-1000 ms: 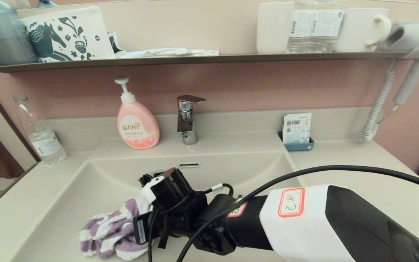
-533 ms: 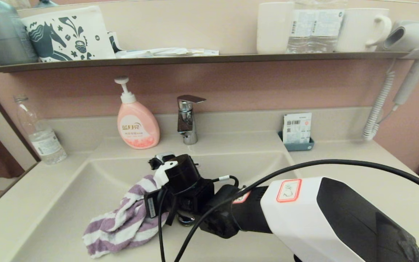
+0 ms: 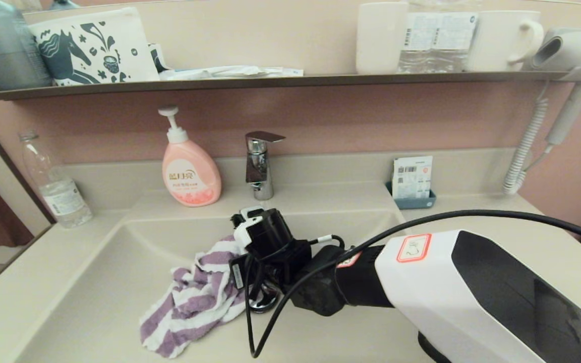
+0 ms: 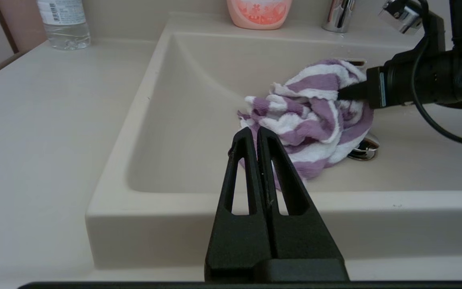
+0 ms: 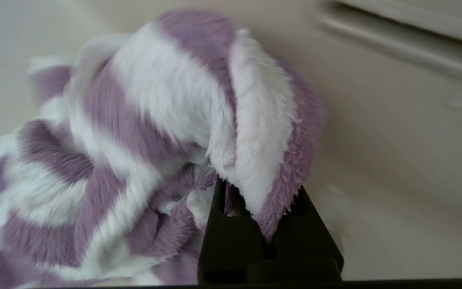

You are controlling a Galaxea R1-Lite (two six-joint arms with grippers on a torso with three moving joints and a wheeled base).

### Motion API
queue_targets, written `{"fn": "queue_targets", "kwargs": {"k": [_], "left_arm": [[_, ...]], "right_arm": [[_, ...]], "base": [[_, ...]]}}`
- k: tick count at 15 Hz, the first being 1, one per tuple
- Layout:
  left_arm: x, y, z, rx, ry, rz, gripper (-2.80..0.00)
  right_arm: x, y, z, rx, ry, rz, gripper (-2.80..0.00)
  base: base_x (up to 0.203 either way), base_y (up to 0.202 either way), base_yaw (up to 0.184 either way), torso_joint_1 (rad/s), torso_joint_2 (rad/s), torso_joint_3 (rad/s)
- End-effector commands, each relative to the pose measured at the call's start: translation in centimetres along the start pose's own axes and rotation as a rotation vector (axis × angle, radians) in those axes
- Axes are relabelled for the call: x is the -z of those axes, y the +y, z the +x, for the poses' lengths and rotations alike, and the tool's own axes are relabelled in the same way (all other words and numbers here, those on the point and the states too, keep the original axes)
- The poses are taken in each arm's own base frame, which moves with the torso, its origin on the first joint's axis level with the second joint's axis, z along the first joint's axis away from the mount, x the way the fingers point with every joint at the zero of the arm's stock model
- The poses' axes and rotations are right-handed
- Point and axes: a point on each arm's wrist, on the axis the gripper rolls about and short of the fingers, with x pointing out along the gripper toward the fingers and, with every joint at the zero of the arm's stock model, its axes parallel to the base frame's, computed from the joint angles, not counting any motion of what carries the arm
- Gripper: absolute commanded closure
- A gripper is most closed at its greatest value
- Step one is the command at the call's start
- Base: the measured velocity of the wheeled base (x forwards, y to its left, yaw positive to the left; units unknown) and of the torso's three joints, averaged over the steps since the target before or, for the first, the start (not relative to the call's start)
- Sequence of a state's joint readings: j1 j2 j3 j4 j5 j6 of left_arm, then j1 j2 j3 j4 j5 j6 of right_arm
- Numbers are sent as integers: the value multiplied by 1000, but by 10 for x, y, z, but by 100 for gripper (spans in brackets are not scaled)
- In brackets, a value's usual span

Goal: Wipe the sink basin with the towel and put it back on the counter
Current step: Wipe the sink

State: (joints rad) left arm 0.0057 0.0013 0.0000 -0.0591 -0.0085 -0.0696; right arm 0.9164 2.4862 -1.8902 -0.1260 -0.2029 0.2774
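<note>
We see the counter (image 3: 482, 222), a smooth cream-beige top running round the sink basin (image 3: 119, 282), which is sunk into it and takes up most of the middle. Our right arm reaches across from the right, down into the basin, and our right gripper (image 3: 237, 275) sits low over the basin floor with its fingers pinched tight on a fold of the towel (image 3: 194, 297). The purple and white striped towel is bunched up, its held part raised at the gripper while the rest trails to the robot's left and toward the front wall, lying on the basin floor. The chrome drain plug (image 3: 263, 301) shows just beside the towel's edge, under the wrist. Our left gripper (image 4: 257, 134) hovers outside the basin, over its front rim, with its two fingers pressed together and nothing between them. Behind the basin the faucet (image 3: 260, 164) stands upright on the back ledge, with the pink soap bottle (image 3: 189, 171) just to its left and a clear water bottle (image 3: 56, 186) farther left on the counter.
</note>
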Motion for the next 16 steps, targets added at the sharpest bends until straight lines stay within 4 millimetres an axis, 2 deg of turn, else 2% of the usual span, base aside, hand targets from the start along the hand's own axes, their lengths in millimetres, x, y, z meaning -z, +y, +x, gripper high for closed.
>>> {"fn": "queue_targets", "kwargs": {"k": [1,3,6,8,16], "left_arm": [[0,0,0,-1,0,-1,0],[0,0,0,-1,-1,-1,0],[0,0,0,0,0,-1,0],[0,0,0,-1,0,-1,0],[0,0,0,-1,-1,-1,0]], "right_arm": [[-11,-8,-6,24,-29,14,0],[-20,-13,-9,20,-67,31,0],[-22,4,-15,-48,-72,21,0],[-21,7,-15,-62,-71,13,0],[-36,-11,-18,-15,-129,38,0]], "base": [[0,0,0,0,0,0],[0,0,0,0,0,0],[0,0,0,0,0,0],[0,0,0,0,0,0],[0,0,0,0,0,0]]}}
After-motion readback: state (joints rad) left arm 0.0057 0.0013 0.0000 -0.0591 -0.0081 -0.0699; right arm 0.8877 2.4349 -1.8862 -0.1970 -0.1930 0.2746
